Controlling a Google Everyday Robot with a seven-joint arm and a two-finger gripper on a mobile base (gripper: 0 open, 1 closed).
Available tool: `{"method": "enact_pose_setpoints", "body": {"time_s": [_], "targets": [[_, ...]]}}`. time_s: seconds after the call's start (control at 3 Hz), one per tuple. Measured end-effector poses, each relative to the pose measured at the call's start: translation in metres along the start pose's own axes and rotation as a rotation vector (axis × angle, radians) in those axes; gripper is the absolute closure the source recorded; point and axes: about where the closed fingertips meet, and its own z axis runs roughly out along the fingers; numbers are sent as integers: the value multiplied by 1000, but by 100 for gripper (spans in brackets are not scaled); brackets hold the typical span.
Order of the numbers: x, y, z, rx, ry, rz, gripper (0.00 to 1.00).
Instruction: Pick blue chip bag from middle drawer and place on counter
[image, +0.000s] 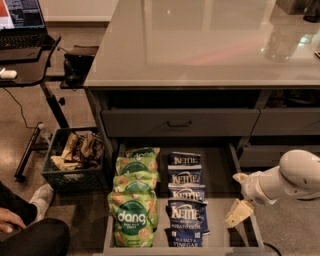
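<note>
Several dark-blue Kettle chip bags lie in a column in the open middle drawer, right of a column of green dang bags. My gripper hangs from the white arm at the drawer's right side, above its right wall, a little right of the blue bags and apart from them. It holds nothing that I can see. The grey glossy counter spans the top of the view.
A closed drawer front with a dark handle sits above the open drawer. A black crate of snacks stands on the floor at left. A laptop desk is at far left. A person's knee and hand are at bottom left.
</note>
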Motion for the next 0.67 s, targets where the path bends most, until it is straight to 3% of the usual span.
{"method": "enact_pose_setpoints", "body": {"time_s": [0.33, 0.67], "targets": [[9, 10, 46, -57, -24, -39, 0], [9, 18, 81, -103, -37, -98, 17]]}}
